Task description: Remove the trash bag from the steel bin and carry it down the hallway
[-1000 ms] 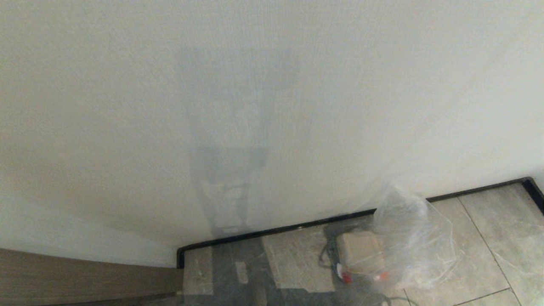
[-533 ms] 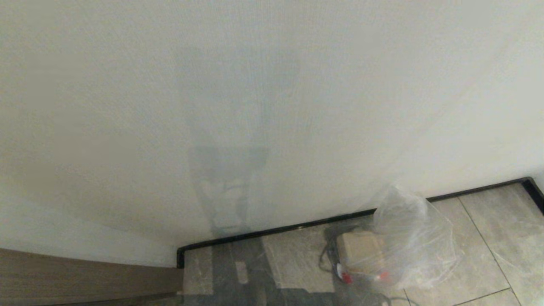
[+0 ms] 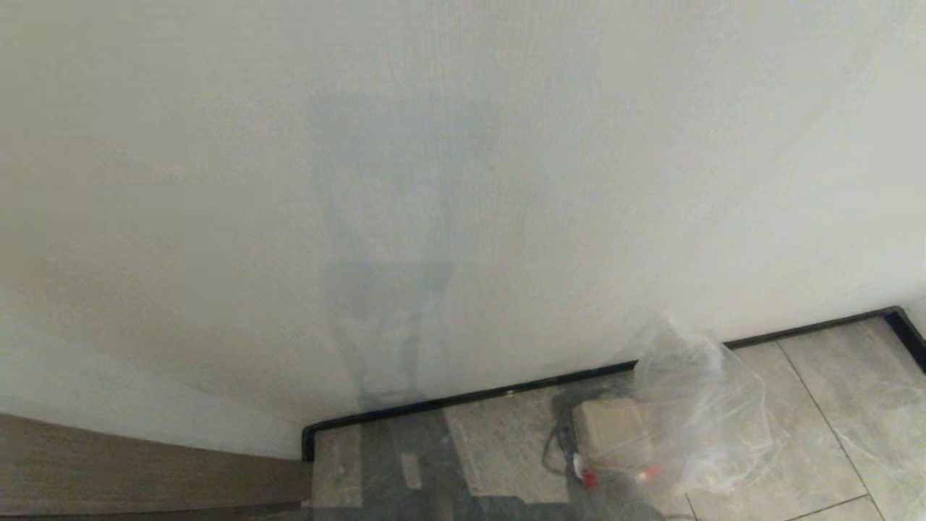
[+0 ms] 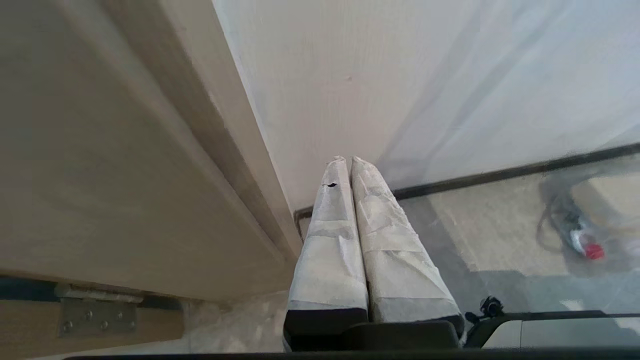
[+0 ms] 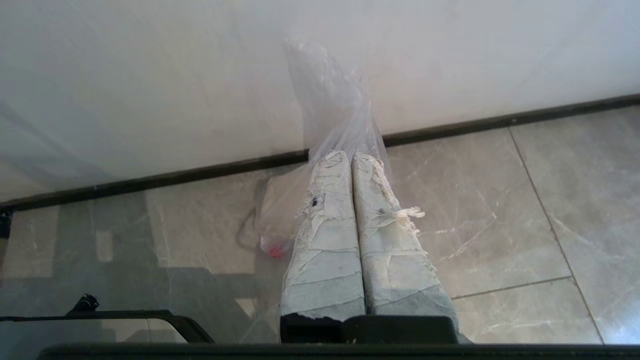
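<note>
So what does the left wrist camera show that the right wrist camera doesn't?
Only the left wrist view shows the wooden door, its metal hinge and the shut, empty left gripper. Only the right wrist view shows the shut right gripper with the trash bag on the floor beyond its tips. Both show the white wall, dark baseboard and tiled floor.

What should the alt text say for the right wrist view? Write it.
The right gripper, wrapped in pale tape, is shut and empty in front of a clear trash bag that lies beside a white wall. Behind the gripper the bag holds a beige lump, on grey floor tiles edged by a dark baseboard.
</note>
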### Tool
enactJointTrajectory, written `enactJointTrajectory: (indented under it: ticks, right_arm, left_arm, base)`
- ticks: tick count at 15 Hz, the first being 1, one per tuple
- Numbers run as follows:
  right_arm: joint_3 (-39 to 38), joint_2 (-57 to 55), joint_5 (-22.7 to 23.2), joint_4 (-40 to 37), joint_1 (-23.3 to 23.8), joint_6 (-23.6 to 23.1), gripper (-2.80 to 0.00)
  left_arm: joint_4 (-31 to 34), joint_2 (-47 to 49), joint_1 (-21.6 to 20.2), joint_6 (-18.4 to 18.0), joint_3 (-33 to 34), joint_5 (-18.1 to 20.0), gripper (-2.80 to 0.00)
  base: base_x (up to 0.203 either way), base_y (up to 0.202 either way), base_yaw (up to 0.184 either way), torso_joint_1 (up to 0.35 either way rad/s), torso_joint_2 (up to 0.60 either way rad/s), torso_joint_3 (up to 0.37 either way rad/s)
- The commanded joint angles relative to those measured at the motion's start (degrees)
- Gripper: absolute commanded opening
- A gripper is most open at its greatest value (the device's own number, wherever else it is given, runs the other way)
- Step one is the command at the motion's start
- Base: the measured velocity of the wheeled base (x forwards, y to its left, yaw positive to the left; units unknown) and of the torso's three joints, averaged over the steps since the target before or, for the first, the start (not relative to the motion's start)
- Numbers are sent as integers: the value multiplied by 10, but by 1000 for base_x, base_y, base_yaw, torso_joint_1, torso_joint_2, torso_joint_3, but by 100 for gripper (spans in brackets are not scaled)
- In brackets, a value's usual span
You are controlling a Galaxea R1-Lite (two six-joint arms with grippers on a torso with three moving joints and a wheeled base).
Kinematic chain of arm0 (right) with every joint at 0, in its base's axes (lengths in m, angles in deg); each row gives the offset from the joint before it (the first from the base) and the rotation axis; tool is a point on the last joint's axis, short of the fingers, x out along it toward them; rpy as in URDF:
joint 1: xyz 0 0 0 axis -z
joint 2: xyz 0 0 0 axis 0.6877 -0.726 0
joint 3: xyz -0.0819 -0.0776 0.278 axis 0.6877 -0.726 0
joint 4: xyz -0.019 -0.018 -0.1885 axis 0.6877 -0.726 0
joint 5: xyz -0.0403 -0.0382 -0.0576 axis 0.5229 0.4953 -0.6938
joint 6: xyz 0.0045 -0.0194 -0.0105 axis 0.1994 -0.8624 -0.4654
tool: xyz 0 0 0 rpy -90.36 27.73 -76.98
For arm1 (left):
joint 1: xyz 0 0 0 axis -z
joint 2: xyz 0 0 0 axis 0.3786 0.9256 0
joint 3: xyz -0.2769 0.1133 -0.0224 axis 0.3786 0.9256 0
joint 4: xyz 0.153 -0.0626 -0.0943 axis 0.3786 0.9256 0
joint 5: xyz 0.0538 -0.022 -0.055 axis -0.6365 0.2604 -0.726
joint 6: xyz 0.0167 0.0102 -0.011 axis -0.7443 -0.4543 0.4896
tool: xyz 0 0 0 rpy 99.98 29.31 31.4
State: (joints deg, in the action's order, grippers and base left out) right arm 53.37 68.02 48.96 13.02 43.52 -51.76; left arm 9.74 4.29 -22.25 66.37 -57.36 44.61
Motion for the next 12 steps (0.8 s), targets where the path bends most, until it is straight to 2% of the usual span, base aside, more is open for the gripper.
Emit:
enactJointTrajectory:
  ticks: [1,12]
  right_arm:
    - [-1,-1,0,0,0,0,-280]
    - [-1,-1,0,0,0,0,-280]
  left_arm:
    - [0,0,0,1,0,0,-280]
    - [0,0,0,2,0,0,-280]
  base:
    - [0,0,0,10,6,162]
    - [0,0,0,2,3,198]
